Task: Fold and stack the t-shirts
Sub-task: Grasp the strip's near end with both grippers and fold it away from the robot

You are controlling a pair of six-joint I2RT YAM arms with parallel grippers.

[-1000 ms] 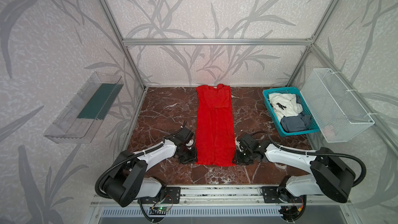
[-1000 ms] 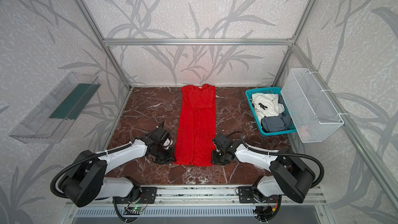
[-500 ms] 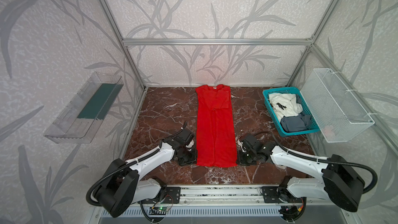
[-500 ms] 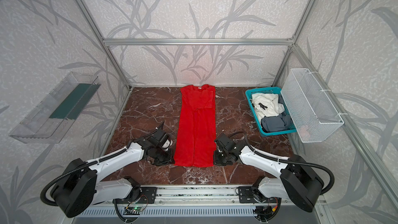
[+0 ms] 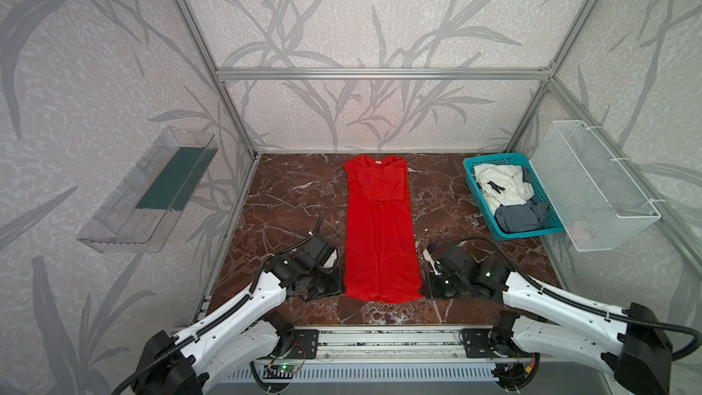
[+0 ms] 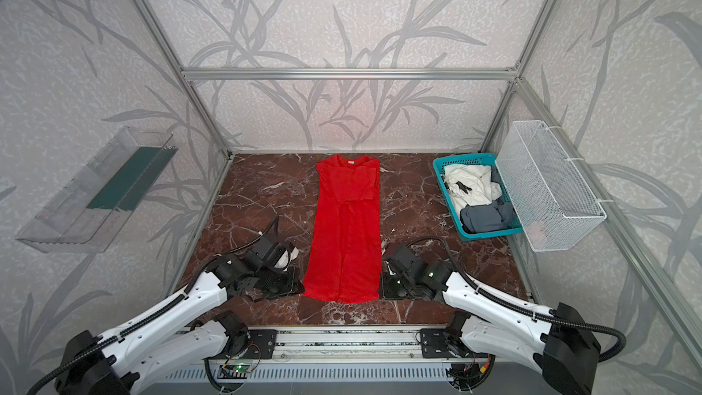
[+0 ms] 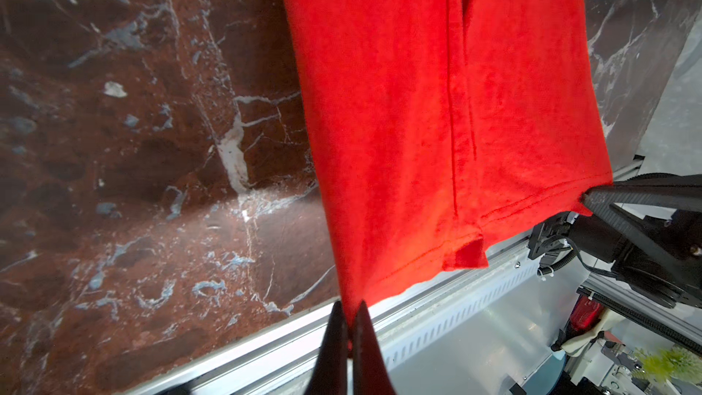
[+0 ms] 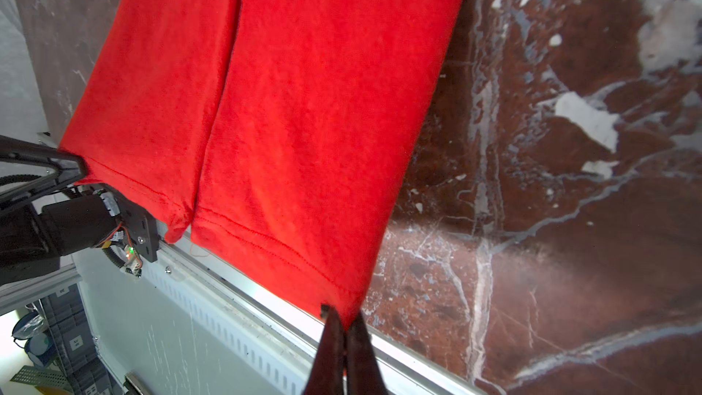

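Observation:
A red t-shirt point(image 5: 380, 229) point(image 6: 347, 229) lies as a long narrow strip down the middle of the marble table, sides folded in, collar at the far end. My left gripper point(image 7: 351, 307) is shut on the hem's near left corner point(image 5: 347, 292); the pinched red cloth shows between its fingertips. My right gripper point(image 8: 343, 317) is shut on the hem's near right corner point(image 5: 418, 294). The red t-shirt point(image 7: 437, 108) point(image 8: 285, 108) fills both wrist views. A white t-shirt point(image 5: 499, 186) with a black mark and a grey-blue t-shirt point(image 5: 518, 216) lie crumpled in the teal basket.
The teal basket point(image 5: 478, 199) point(image 6: 446, 195) stands at the table's right edge. A white wire basket point(image 5: 592, 188) hangs on the right wall and a clear shelf point(image 5: 148, 191) on the left wall. An aluminium rail point(image 5: 380, 336) runs along the table's near edge.
Both grippers have closed on the hem corners of the red t-shirt. The arms have lifted the grippers higher above the table, and the hem has shifted slightly toward the near edge.

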